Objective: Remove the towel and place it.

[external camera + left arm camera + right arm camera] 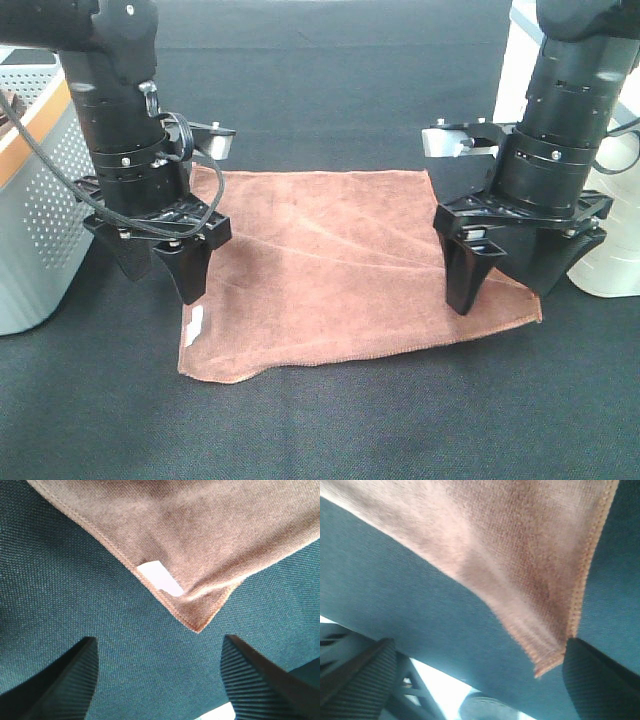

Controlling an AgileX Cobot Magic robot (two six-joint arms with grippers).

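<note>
The reddish-brown towel (330, 260) lies spread flat on the black table. Its white tag (196, 325) is near the front left corner. My left gripper (160, 280) hangs open and empty at the towel's left edge. In the left wrist view the towel's corner (200, 530) with the tag (160, 577) lies ahead of the open gripper (160, 680). My right gripper (500, 290) hangs open and empty at the towel's right edge. In the right wrist view the towel's hemmed corner (545, 660) lies close beside one finger (605, 680) of the open gripper (480, 680).
A grey perforated basket (30, 200) with an orange rim stands at the left edge. A white ribbed container (610, 230) stands at the right, behind my right arm. The black cloth table (330, 430) extends in front of the towel.
</note>
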